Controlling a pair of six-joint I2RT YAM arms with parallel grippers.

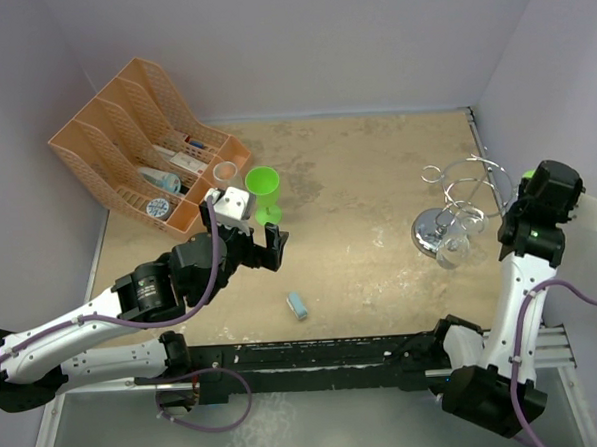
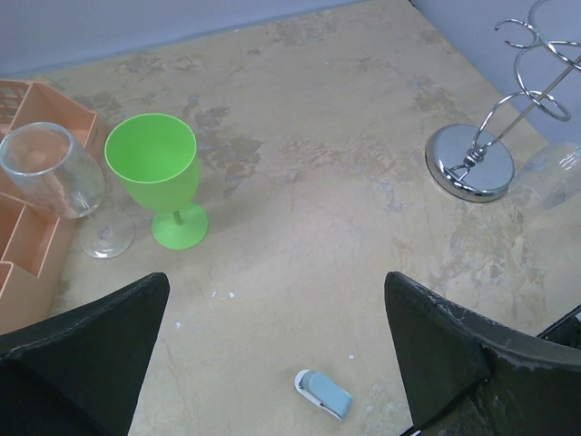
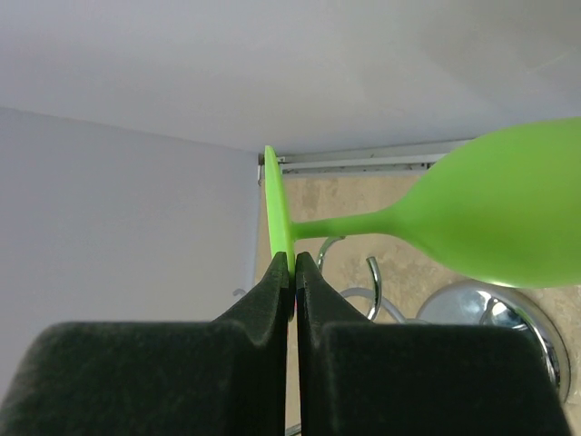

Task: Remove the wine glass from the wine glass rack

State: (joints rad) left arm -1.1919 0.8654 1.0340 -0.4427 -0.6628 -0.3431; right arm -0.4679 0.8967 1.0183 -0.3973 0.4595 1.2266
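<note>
Pinching the thin foot disc of the green wine glass (image 3: 490, 218) edge-on, the right gripper (image 3: 292, 263) has its two dark fingers (image 3: 259, 313) pressed almost together, with only the rim of the disc between the tips. The glass lies horizontal, its stem running from the foot to a bowl that reaches the frame edge. It is held above the wine glass rack (image 1: 467, 190). In the right wrist view, the rack's curled chrome loops and mirror base appear below the stem and bowl.

A clear glass (image 2: 554, 173) sits just beside the rack's round base. Whether it hangs from an arm or rests on the table cannot be told from these views.

The left gripper (image 2: 277, 286) is well apart from the rack, on the far side of the table (image 1: 366, 180) from it. Its fingers are spread wide and hold nothing.

Further from the rack than that gripper, a green goblet (image 2: 154, 163) stands upright. A clear wine glass (image 2: 50, 173) stands just beside it, on the side away from the rack. An orange file organizer (image 1: 139, 142) stands beyond both, at the table corner most distant from the rack. A small blue and white object (image 2: 325, 393) lies on the table between the rack and the left gripper, toward the near edge.
</note>
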